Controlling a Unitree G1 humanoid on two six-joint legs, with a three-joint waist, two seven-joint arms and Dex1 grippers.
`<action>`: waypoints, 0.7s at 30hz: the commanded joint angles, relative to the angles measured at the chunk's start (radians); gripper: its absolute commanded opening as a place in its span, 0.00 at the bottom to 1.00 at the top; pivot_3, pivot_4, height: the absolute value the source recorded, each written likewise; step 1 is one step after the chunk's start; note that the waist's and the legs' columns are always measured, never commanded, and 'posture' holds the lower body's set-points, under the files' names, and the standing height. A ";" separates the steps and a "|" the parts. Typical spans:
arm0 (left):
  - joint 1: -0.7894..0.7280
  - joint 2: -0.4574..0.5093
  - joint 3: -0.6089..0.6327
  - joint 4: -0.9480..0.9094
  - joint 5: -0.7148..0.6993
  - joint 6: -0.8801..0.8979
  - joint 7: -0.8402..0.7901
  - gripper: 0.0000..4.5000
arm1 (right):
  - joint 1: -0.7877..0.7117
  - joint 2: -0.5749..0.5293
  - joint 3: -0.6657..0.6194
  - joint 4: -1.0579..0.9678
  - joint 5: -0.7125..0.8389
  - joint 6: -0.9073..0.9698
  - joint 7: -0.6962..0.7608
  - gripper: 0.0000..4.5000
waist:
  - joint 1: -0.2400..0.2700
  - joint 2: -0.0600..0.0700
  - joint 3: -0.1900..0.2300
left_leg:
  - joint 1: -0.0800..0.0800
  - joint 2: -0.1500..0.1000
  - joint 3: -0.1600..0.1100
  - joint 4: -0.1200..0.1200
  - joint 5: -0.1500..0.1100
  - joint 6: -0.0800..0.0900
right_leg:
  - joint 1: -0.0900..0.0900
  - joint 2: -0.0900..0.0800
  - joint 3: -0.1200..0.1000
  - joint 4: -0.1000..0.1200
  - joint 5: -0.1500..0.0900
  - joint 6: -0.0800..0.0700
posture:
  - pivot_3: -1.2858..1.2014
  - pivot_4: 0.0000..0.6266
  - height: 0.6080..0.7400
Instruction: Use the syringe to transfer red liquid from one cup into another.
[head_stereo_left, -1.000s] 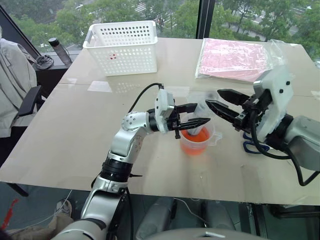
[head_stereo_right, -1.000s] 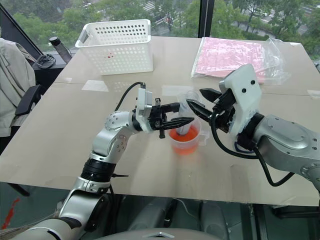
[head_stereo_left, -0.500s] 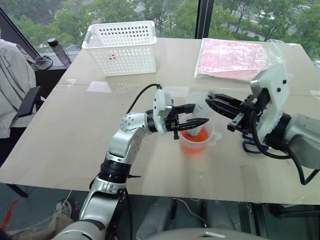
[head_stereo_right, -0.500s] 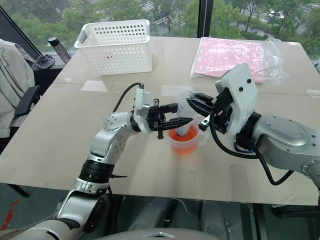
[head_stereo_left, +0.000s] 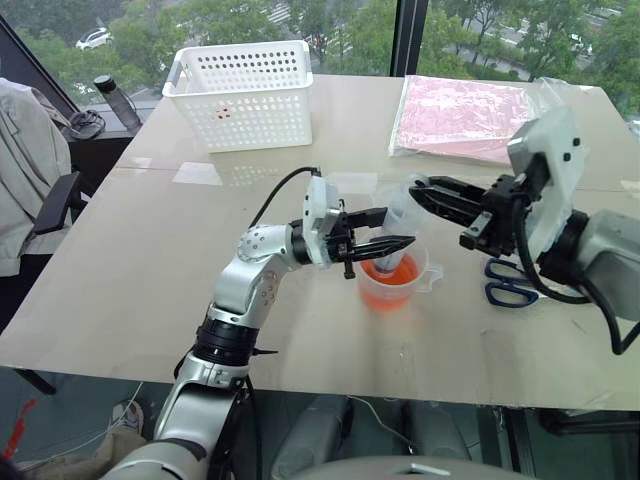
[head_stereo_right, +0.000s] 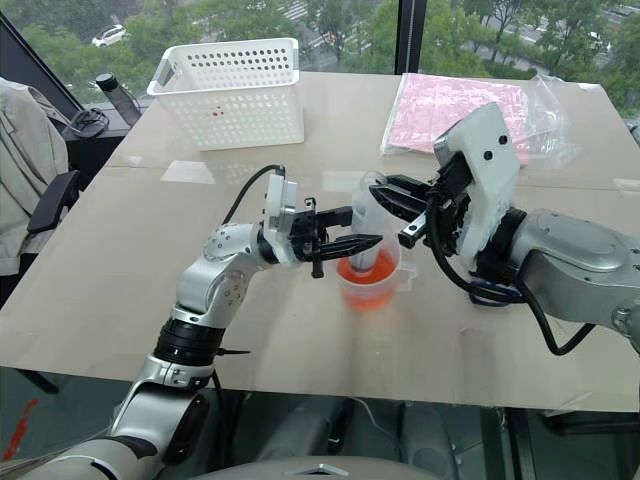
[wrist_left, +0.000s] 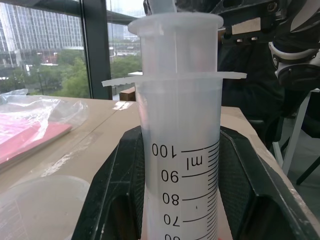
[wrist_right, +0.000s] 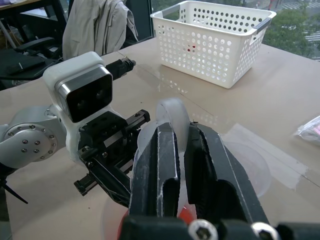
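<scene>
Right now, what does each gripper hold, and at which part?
The left gripper holds the large clear plastic syringe by its barrel; the right gripper pinches its plunger top.

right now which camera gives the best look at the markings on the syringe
The left wrist view: the syringe stands close between the left gripper fingers, its printed graduations readable. The eye views show it small, tip in the larger cup. The right wrist view shows just its plunger top in the right gripper.

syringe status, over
Left gripper shut on syringe barrel, tip in larger cup of red liquid. Right gripper shut on plunger top. Nothing blocking.
</scene>
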 joint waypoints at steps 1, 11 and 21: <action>0.024 0.018 -0.041 -0.018 0.018 0.017 -0.034 0.31 | -0.049 -0.017 -0.109 0.023 -0.019 -0.050 -0.007 0.00 | 0.000 0.000 0.000 | 0.000 0.000 0.000 0.000 0.000 0.000 | 0.000 0.000 0.000 0.000 0.000 0.000 | 0.52 0.24 1.00; 0.026 0.021 -0.039 -0.019 0.016 0.010 -0.036 0.31 | -0.029 -0.025 -0.104 0.005 -0.013 -0.045 0.009 0.00 | 0.000 0.000 0.000 | 0.000 0.000 0.000 -0.001 0.000 0.000 | 0.000 0.000 0.000 -0.001 0.000 0.000 | 0.52 0.24 1.00; -0.013 0.013 -0.006 -0.044 -0.031 0.055 -0.014 0.31 | 0.173 -0.069 -0.264 -0.068 -0.013 -0.016 0.237 0.42 | 0.009 0.000 0.000 | 0.000 0.000 -0.002 -0.001 0.000 0.000 | 0.001 0.000 -0.003 -0.003 0.000 0.000 | 0.52 0.24 1.00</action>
